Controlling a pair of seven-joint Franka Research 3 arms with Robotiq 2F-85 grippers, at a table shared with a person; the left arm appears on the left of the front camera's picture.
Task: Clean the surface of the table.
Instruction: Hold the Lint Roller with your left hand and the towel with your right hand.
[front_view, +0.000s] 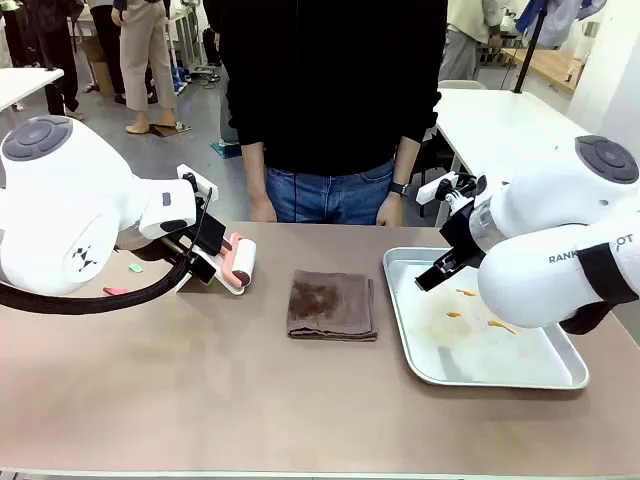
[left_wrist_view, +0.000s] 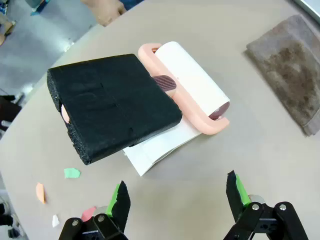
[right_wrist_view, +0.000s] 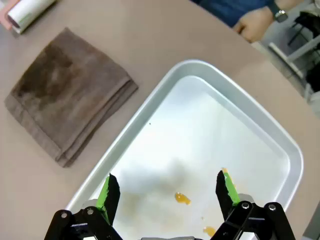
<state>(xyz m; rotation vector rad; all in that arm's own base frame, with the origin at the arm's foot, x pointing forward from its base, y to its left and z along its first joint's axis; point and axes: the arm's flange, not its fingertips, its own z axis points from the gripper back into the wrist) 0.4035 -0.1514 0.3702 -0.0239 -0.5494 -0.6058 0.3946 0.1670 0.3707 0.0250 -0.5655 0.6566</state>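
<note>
Surface: taupe-brown tabletop (front_view: 200, 400) lies under both arms; a person (front_view: 330, 100) stands at its far edge.
Left gripper (left_wrist_view: 176, 185): jaws spread wide with nothing between them, poised above the tabletop, whose bare top shows directly below and between the green pads.
Ahead of the left gripper: a lint roller (left_wrist_view: 192, 85) with a pink frame and white roll rests on a white stand on the tabletop. Its black foam-wrapped handle (left_wrist_view: 115, 107) is the end nearer the gripper, and the white stand holds it up.
Beside the left gripper: small green (left_wrist_view: 72, 173) and orange (left_wrist_view: 40, 192) scraps lie on the tabletop off to one side of the fingers.
Right gripper (right_wrist_view: 165, 179): jaws wide and holding nothing, hanging over a metal tray (right_wrist_view: 150, 112) that sits on the tabletop.
Below the right gripper: orange smears (right_wrist_view: 182, 198) mark the tray floor between the fingers.
Beyond the right gripper: a folded brown cloth (right_wrist_view: 67, 90) lies on the tabletop just outside the tray's rim, between the two grippers.
</note>
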